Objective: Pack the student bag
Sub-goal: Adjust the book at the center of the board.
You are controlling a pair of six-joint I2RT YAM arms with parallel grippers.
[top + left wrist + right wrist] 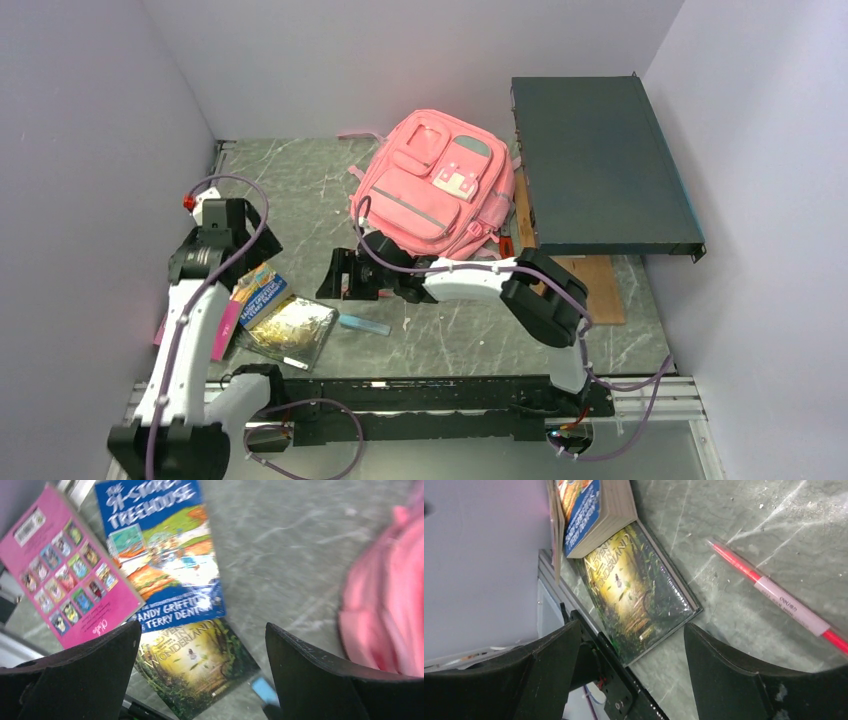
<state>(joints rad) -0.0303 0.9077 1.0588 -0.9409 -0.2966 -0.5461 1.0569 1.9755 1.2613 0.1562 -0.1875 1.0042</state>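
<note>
High view, two wrist views.
Overhead looks down the tabletop (300,180); both wrist cameras sit close, sharing the green book (639,595).

Setting: a robotics laboratory work cell.

Identifying features:
- Plain pale panel walls (90,130) enclose a grey-green marbled surface (300,180) at the left, rear and right.
- Two white-and-black robot arms, the left arm (185,340) and the right arm (470,280), are fixed to a black mounting rail (420,392) along the near edge. Light metal framing (660,398) lies beside the rail.
- Purple cables (262,205) loop in the open along each arm.
- A dark, flat metal equipment case (600,160) sits raised at the right.
- The goods on the surface are few: a pink student bag (435,185), some books, a red pen and a light-blue stationery item.
</note>
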